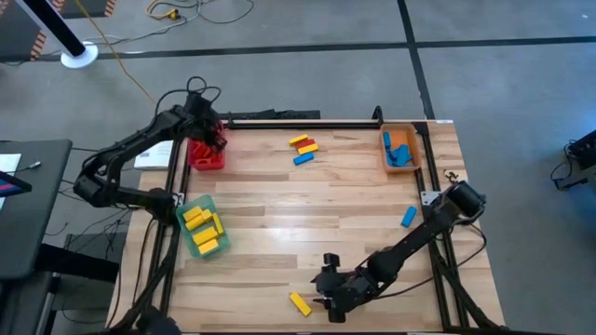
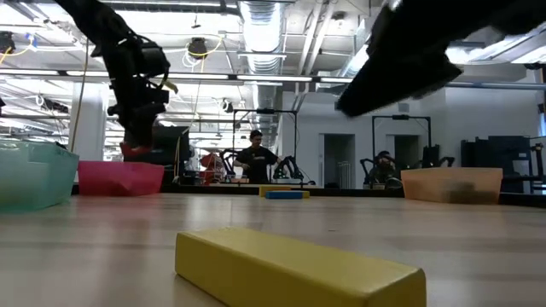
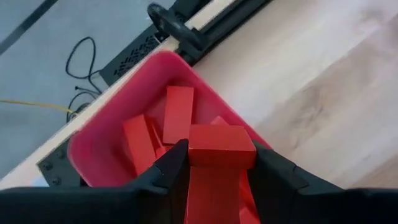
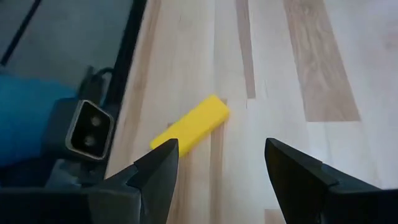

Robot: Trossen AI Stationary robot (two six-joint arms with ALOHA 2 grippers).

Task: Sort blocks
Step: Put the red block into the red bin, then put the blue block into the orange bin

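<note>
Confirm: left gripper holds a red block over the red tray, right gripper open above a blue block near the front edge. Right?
Not quite. The block under the open right gripper is the yellow block, not blue; the right wrist view shows it lying flat on the table between the fingers. The rest stands: the left gripper holds a red block over the red tray.

Wooden table (image 1: 307, 223) carries three trays (image 1: 206, 154) and loose blocks (image 1: 300, 303).

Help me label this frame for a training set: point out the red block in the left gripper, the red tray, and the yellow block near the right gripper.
red block (image 3: 221, 149): left wrist view, its end face between the fingers.
red tray (image 3: 99, 146): left wrist view, inner wall.
yellow block (image 4: 193, 122): right wrist view, top face.
</note>
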